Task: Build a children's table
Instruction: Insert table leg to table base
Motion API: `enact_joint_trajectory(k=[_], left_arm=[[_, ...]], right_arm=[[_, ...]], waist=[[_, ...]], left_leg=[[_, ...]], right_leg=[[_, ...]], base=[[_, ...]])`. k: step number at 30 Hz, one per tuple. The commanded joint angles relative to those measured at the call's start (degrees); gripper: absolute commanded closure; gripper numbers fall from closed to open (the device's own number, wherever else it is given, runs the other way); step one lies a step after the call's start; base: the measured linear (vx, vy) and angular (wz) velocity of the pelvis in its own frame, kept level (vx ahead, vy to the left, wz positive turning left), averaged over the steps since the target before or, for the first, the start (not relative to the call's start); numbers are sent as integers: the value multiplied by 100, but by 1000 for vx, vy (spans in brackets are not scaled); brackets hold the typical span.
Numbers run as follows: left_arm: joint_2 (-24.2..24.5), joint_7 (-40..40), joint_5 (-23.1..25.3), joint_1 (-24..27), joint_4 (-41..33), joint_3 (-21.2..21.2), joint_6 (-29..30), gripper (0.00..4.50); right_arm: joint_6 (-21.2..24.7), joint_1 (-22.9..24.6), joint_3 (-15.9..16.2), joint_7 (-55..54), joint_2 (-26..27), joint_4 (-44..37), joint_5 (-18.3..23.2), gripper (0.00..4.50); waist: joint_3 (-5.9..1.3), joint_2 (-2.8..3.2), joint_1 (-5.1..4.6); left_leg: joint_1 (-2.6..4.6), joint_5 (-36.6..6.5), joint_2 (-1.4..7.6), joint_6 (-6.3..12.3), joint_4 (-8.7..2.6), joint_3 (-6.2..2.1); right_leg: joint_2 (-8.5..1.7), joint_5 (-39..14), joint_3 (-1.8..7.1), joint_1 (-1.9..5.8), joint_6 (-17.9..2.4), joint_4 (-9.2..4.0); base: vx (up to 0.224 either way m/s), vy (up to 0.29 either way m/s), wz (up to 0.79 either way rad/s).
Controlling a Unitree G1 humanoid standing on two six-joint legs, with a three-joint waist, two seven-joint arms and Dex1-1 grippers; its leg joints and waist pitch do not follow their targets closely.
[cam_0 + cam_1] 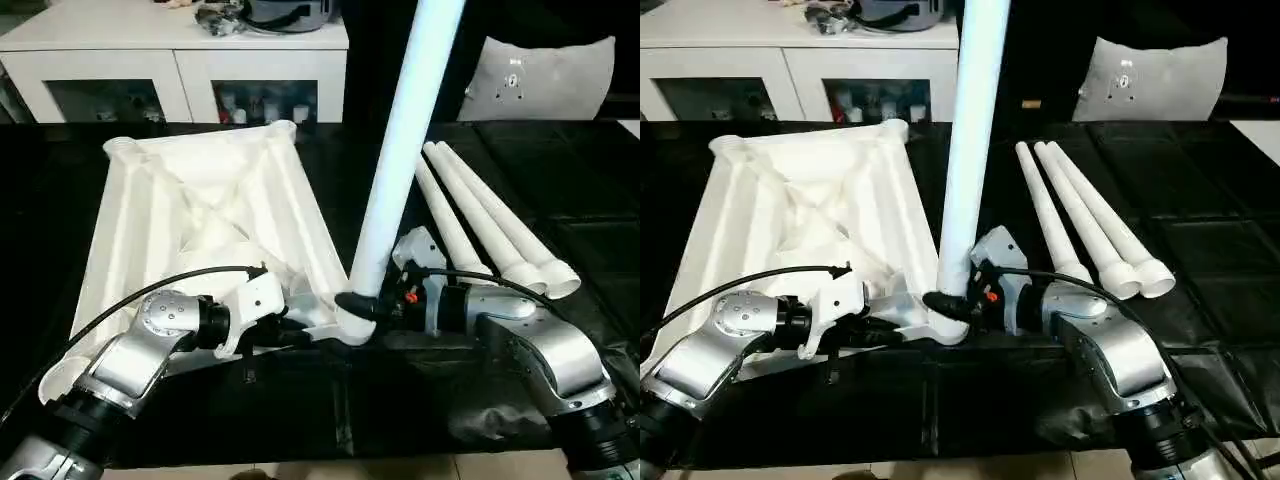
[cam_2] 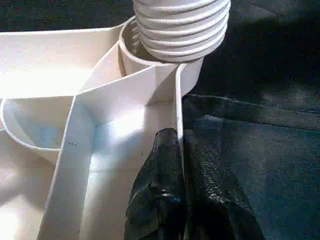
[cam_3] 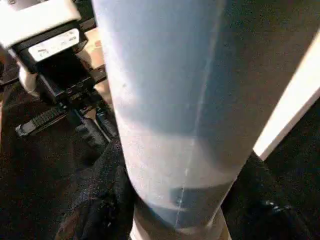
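The children's table top (image 1: 200, 200) lies upside down on the black-covered work table, ribbed underside up. One white tube leg (image 1: 400, 160) stands upright, its threaded end (image 2: 180, 25) at the round socket (image 2: 150, 65) of the near right corner. My right gripper (image 1: 385, 300) is shut on this leg near its base, black fingers (image 3: 100, 200) on both sides of the tube (image 3: 170, 100). My left gripper (image 2: 181, 150) is shut on the top's thin rim wall (image 2: 177, 110) just beside that socket. Three more legs (image 1: 480, 220) lie side by side to the right.
A white cabinet (image 1: 170, 50) stands behind the work table. A flat white rounded panel (image 1: 545, 80) leans at the back right. The black cover (image 1: 400, 400) reaches the table's front edge, just below my forearms.
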Motion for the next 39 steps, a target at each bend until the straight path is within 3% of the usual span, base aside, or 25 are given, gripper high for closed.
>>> enact_joint_trajectory(k=[1, 8, 12, 13, 16, 18, 19, 20, 21, 23, 24, 25, 27, 28, 31, 33, 36, 39], left_arm=[[45, -294, -46, -137, -67, -145, -164, 450], [72, -558, 2, -244, 85, -128, -332, 450], [64, -556, 36, -289, 170, -110, -413, 450], [60, -580, 25, -303, 187, -116, -426, 450], [35, -584, 32, -350, 229, -120, -460, 450], [-25, -473, 102, -407, 331, -79, -504, 450], [-32, -465, 104, -415, 350, -72, -501, 450], [-33, -463, 105, -417, 354, -70, -500, 450], [-29, -466, 95, -420, 372, -57, -481, 450], [-23, -465, 93, -420, 377, -51, -479, 450], [-33, -462, 52, -411, 375, -20, -448, 450], [-50, -453, 2, -402, 364, 17, -405, 450], [-84, -434, -77, -390, 341, 80, -336, 450], [-116, -409, -132, -383, 327, 131, -282, 450], [-162, -366, -152, -386, 326, 165, -243, 450], [-162, -349, -94, -411, 336, 135, -276, 450], [-153, -298, 8, -427, 359, 93, -348, 450], [-113, -325, 77, -413, 294, 37, -351, 450]], right_arm=[[280, 55, 146, 8, -128, 301, -137, 260], [205, -31, 16, -63, -111, 597, -219, 260], [203, -47, -38, -89, -73, 648, -195, 260], [226, -33, -31, -71, -72, 631, -174, 260], [265, 29, -15, -42, -49, 597, -117, 260], [194, 132, -103, -105, 56, 681, -59, 260], [172, 166, -148, -129, 94, 710, -31, 260], [166, 174, -160, -135, 103, 718, -25, 260], [132, 248, -285, -199, 194, 774, 56, 260], [120, 281, -344, -229, 235, 795, 96, 260], [90, 365, -467, -269, 319, 851, 194, 260], [61, 449, -541, -303, 366, 889, 242, 260], [-34, 630, -642, -348, 440, 933, 298, 260], [-134, 797, -686, -378, 484, 933, 300, 260], [-378, 1037, -606, -415, 449, 821, 132, 260], [-685, 1162, -296, -378, 240, 599, -248, 260], [-937, 1131, 70, -240, 23, 517, -617, 260], [-1021, 989, 184, -84, 2, 645, -726, 260]], waist=[[-272, -12, -11], [-292, -28, 21], [-279, -33, 28], [-263, 63, 42], [-268, 22, 24], [-254, 112, 36], [-251, 85, 35], [-240, 100, 46], [-238, 188, 63], [-221, 129, 43], [-207, 173, 39], [-213, 168, 45], [-205, 250, 59], [-207, 240, 68], [-198, 248, 92], [-171, 285, 114], [-127, 255, 102], [-97, 251, 86]], left_leg=[[122, -645, 517, 208, -434, -149], [113, -400, 519, 251, -411, -141], [108, -529, 521, 234, -426, -144], [111, -572, 520, 197, -431, -160], [124, -689, 524, 106, -446, -157], [128, -819, 517, 38, -453, -163], [128, -863, 522, 25, -457, -159], [133, -1016, 522, -15, -474, -163], [140, -1138, 519, -84, -481, -183], [132, -1291, 522, -122, -500, -175], [140, -1423, 519, -175, -518, -179], [143, -1429, 522, -179, -514, -181], [138, -1477, 520, -215, -519, -194], [130, -1442, 525, -203, -520, -192], [114, -1274, 525, -100, -516, -185], [115, -1258, 524, -68, -520, -182], [119, -1393, 540, -103, -557, -185], [117, -1500, 535, -74, -572, -189]], right_leg=[[-510, 422, 217, 124, -1560, -361], [-515, 757, 215, 131, -1592, -327], [-524, 594, 213, 131, -1590, -342], [-527, 549, 213, 114, -1583, -337], [-510, 571, 217, 125, -1586, -347], [-514, 608, 222, 110, -1597, -360], [-515, 598, 224, 115, -1602, -365], [-520, 458, 224, 111, -1603, -380], [-531, 301, 225, 108, -1606, -371], [-524, 111, 229, 113, -1597, -401], [-520, -105, 235, 96, -1562, -429], [-528, -116, 239, 99, -1568, -424], [-530, -110, 236, 93, -1572, -424], [-529, -26, 238, 97, -1579, -419], [-531, 99, 238, 101, -1568, -430], [-527, 5, 240, 77, -1531, -444], [-519, -285, 250, 61, -1396, -481], [-528, -439, 263, 51, -1388, -491]], base=[[0, 0, 0], [0, 0, 0], [0, 0, 0], [0, 0, 0], [0, 0, 0], [0, 0, 0], [0, 0, 0], [0, 0, 0], [0, 0, 0], [0, 0, 0], [0, 0, 0], [0, 0, 0], [0, 0, 0], [0, 0, 0], [0, 0, 0], [0, 0, 0], [0, 0, 0], [0, 0, 0]])
